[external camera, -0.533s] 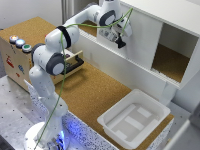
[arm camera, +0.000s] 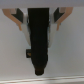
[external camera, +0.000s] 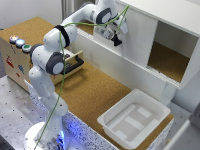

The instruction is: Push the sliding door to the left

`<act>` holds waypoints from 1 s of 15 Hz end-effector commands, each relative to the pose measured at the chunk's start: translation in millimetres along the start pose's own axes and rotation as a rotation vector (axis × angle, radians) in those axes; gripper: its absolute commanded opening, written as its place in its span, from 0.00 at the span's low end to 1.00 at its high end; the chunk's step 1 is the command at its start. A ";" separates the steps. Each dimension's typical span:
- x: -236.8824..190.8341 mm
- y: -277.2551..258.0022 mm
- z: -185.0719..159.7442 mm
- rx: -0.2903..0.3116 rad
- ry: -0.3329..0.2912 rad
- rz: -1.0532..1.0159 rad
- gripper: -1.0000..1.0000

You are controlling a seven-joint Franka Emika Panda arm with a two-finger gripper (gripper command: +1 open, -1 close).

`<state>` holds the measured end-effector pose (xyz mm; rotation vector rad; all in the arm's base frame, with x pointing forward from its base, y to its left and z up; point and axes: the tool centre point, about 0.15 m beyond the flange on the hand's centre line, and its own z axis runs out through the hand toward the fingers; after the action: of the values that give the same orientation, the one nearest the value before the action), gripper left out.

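The arm reaches from its base at the lower left of the exterior view up to the white cabinet (external camera: pixel 170 22) in the upper right of the frame. The gripper (external camera: pixel 116 40) sits at the upper centre, pointing down and in toward the sliding door (external camera: pixel 135 42), the flat white panel covering most of the half of the cabinet nearer the exterior view's left. The half toward the exterior view's right stands open, showing the brown cork floor inside.

Gripper state: in the wrist view the gripper (arm camera: pixel 39 70) shows as two fingers against plain white, apart on either side of a dark mass, so they appear partly open. The white filling the wrist view is judged to be the door face, very close in front of the camera.

Contact: the tip looks to be touching or just beside the door face, near its edge toward the exterior view's left. Whether it presses firmly cannot be told at this resolution.

Progress: the door is still short of the exterior view's left end of the cabinet; which way the task's "left" runs in this view is not determinable.

Other items: a white tray (external camera: pixel 134 120) rests on the cork surface (external camera: pixel 85 87) at the lower right, well apart from the work. A wooden box with coloured buttons (external camera: pixel 17 50) stands at the left edge.
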<state>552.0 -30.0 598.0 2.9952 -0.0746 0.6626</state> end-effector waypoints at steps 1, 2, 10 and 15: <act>20.7 -51.4 39.3 -0.119 0.038 -0.045 0.00; 21.9 -56.4 39.3 -0.115 0.040 -0.055 0.00; 30.3 -85.8 39.8 -0.108 0.053 -0.115 0.00; 33.2 -103.3 44.3 -0.090 0.054 -0.154 0.00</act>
<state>552.8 29.3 598.2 2.9887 0.0803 0.6754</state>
